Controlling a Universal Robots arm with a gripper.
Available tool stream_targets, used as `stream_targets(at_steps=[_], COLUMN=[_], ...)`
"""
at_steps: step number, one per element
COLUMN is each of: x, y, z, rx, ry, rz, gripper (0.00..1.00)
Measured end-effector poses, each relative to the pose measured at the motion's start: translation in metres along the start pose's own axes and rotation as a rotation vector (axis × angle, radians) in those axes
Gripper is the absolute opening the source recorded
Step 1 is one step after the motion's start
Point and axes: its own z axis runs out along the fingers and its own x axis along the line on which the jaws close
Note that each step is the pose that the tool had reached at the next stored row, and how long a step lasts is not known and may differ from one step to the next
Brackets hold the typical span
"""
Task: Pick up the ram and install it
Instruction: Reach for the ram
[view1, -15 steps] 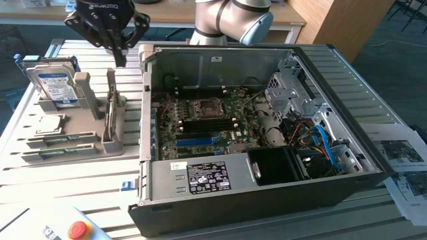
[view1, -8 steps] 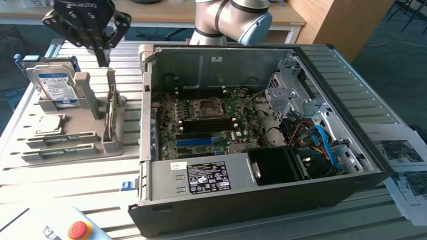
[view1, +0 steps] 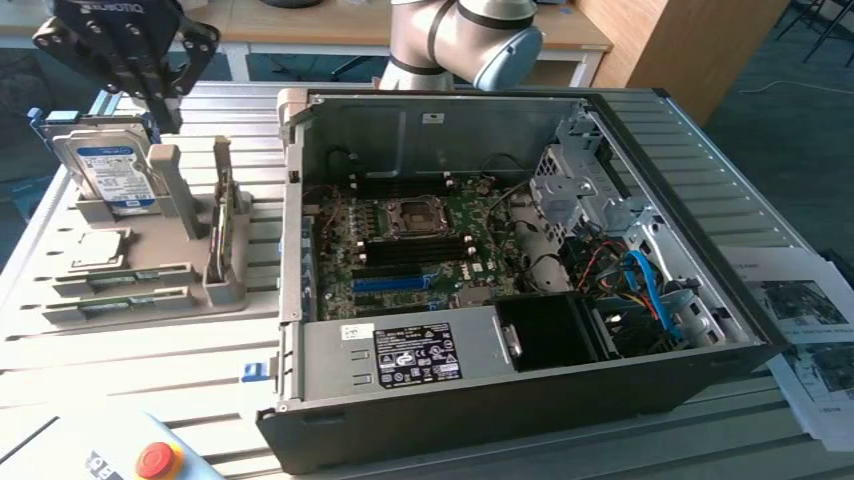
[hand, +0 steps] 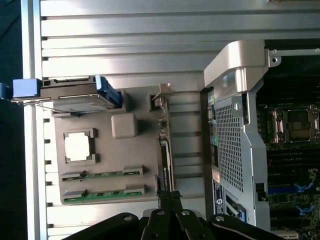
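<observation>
Exterior view: tool (view1: 163, 120) above slatted table (view1: 134, 365)

i have the open computer case (view1: 441, 125) lying on the slatted table (view1: 134, 350), with the motherboard (view1: 461, 235) on its floor, the power supply (view1: 400, 355) against its near wall, and papers (view1: 814, 330) on the table at the exterior view's right of it. just beside the case at the exterior view's left sits the parts holder (view1: 167, 252): the hard drive (view1: 110, 175) stands at its back, the processor (view1: 100, 248) lies before that, then a ram stick (view1: 127, 275) and a second ram stick (view1: 120, 300) at the near end. the gripper (view1: 163, 118) hangs above the holder's back.
</observation>
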Motion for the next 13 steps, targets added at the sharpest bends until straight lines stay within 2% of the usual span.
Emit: stream_targets(at_steps=[13], x=[0.053], y=[-0.0029], z=[-0.0013], rx=[0.0], ry=[0.0], rz=[0.0], gripper=[0.1])
